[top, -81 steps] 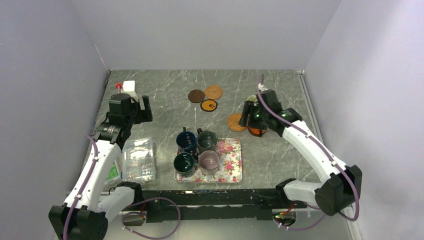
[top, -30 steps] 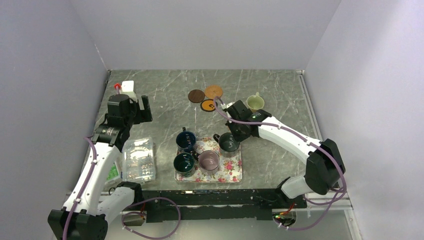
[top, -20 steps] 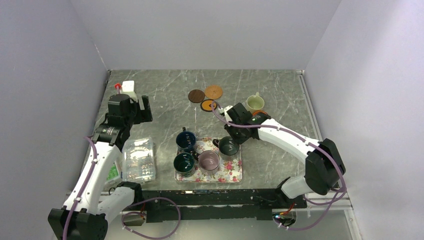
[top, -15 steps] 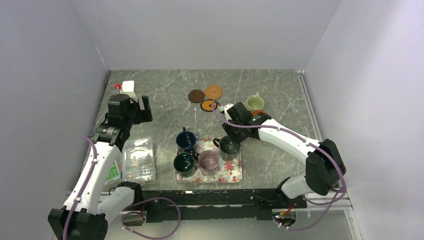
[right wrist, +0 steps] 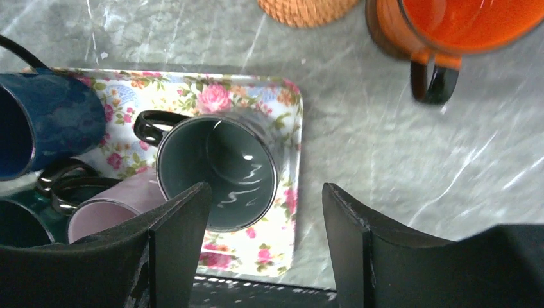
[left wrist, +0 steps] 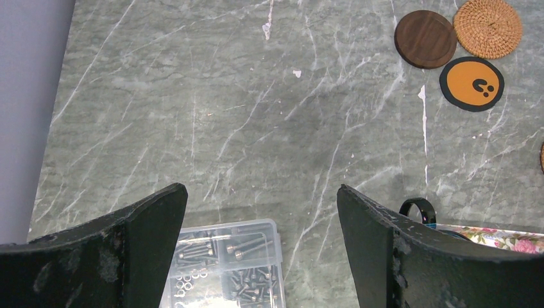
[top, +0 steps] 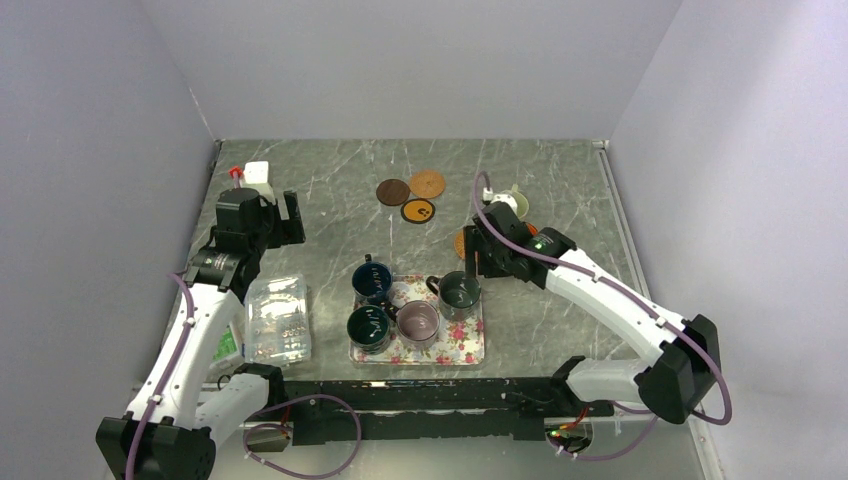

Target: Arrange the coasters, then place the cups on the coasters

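Right end effector open, jaws spread wide. Dark green cup in view between them, upright on floral tray, far right corner. Left end effector open, hovering over bench. Dark brown coaster, tan woven coaster and black-orange coaster lie close together at bench rear.

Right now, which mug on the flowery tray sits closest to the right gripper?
The dark green mug at the tray's far right corner, under the right gripper; navy, mauve and the other green mug stand further left.
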You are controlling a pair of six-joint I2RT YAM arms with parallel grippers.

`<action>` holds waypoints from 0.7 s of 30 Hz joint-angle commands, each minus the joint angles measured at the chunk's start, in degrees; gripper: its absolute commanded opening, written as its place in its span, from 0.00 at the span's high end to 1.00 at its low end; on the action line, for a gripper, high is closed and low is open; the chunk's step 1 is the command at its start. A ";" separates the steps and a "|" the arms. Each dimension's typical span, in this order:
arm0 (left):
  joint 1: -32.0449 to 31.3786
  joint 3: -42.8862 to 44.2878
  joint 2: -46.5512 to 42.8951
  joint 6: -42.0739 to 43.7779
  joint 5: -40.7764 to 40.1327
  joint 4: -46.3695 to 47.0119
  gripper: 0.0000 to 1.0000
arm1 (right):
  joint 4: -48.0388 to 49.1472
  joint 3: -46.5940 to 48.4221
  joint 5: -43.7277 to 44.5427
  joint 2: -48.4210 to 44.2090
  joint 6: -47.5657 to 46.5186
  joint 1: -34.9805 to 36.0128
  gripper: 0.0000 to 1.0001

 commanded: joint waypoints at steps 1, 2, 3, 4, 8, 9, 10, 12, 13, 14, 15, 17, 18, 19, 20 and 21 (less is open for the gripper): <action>-0.29 0.75 -0.15 -0.29 0.73 0.54 0.06 | -3.87 -4.28 0.04 -3.46 18.39 1.21 0.33; -0.31 0.71 -0.27 -0.26 0.81 0.54 0.06 | -2.63 -5.87 -1.37 -3.87 19.87 1.33 0.33; -0.32 0.67 -0.27 -0.28 0.96 0.61 0.06 | -1.29 -7.18 -2.40 -4.24 21.14 1.41 0.35; -0.32 0.67 -0.29 -0.26 1.03 0.63 0.06 | 0.35 -8.51 -3.33 -4.58 21.80 1.45 0.35; -0.32 0.58 -0.34 -0.27 0.73 0.63 0.06 | 4.99 -11.28 -5.45 -4.22 23.08 1.55 0.41; -0.34 0.58 -0.31 -0.28 0.66 0.61 0.06 | 5.10 -11.25 -5.28 -3.68 23.18 1.59 0.43; -0.34 0.58 -0.35 -0.24 0.63 0.63 0.06 | 4.92 -11.12 -4.66 -3.11 23.22 1.67 0.44; -0.32 0.58 -0.33 -0.27 0.63 0.63 0.06 | 5.02 -10.68 -3.71 -2.05 22.68 1.63 0.45; -0.32 0.58 -0.34 -0.26 0.68 0.58 0.06 | 5.51 -10.54 -3.57 -1.59 22.13 1.63 0.45; -0.27 0.58 -0.26 -0.28 0.68 0.55 0.06 | 6.11 -10.60 -3.54 -1.08 21.36 1.67 0.47; -0.31 0.58 -0.28 -0.28 0.62 0.54 0.06 | 7.14 -10.76 -3.81 -0.50 20.56 1.65 0.49; -0.32 0.58 -0.29 -0.13 0.54 0.55 0.06 | 7.14 -10.84 -3.74 1.25 19.69 1.63 0.55; -0.32 0.54 -0.23 -0.19 0.51 0.56 0.06 | 6.89 -10.63 -3.60 1.95 19.23 1.64 0.57; -0.32 0.57 -0.21 -0.17 0.48 0.55 0.06 | 6.39 -10.36 -3.41 2.59 18.86 1.67 0.59; -0.32 0.58 -0.06 -0.19 0.50 0.54 0.06 | 6.16 -10.04 -3.15 3.06 18.54 1.68 0.63; -0.32 0.58 0.03 -0.15 0.57 0.54 0.06 | 6.14 -9.78 -3.09 3.27 18.19 1.65 0.67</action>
